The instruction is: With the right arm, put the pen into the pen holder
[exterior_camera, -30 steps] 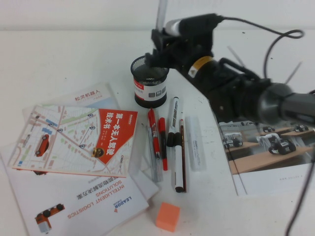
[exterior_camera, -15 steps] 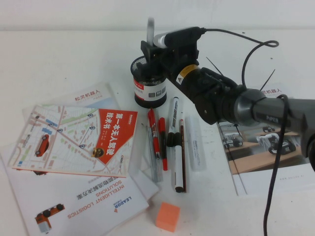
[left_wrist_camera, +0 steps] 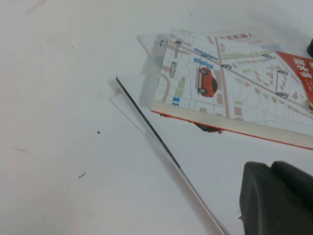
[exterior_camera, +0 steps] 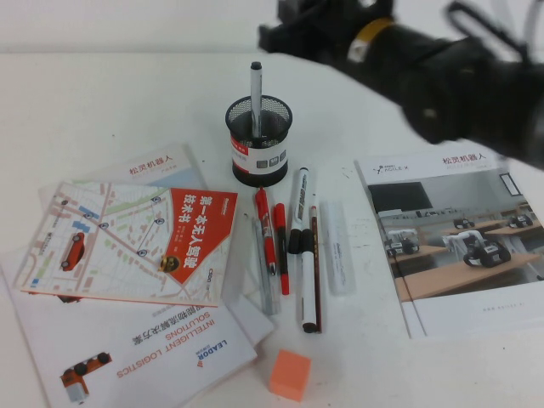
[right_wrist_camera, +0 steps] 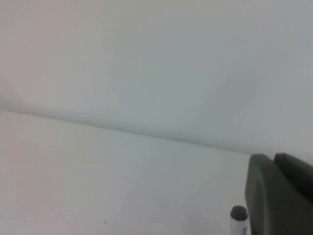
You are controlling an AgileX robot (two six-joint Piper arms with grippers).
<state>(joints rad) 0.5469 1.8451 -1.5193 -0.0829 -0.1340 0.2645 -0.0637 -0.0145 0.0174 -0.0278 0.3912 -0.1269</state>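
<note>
Jaws of the right gripper (exterior_camera: 285,21) could not be judged as released or clenched: in the high view the gripper sat blurred at the top edge, above and behind the pen holder (exterior_camera: 258,151), and the right wrist view showed only one dark finger (right_wrist_camera: 281,196) at the frame edge. The right arm (exterior_camera: 442,81) stretched from the right side across the far part of the table (exterior_camera: 102,93), raised clear of every item, with a yellow band near the wrist.

The pen (exterior_camera: 255,98) stood nearly upright inside the pen holder, its lower part behind the black mesh and its dark tip rising above the rim. It stood apart from the right gripper, below it and nearer the camera. In the right wrist view a rounded grey pen end (right_wrist_camera: 238,215) appeared just beside the finger, not touching it as far as could be seen.

The left gripper (left_wrist_camera: 279,198) hung low over the table's left side, near a map booklet (left_wrist_camera: 234,93) with a red car printed on it; both dark fingertips showed close together, its jaws closed.

In front of the pen holder lay a row of pens: two red pens (exterior_camera: 270,234), a white marker with a black cap (exterior_camera: 299,204) and a clear one (exterior_camera: 336,248). An orange block (exterior_camera: 290,374) sat at the near edge, and a brochure (exterior_camera: 450,238) lay on the right.
</note>
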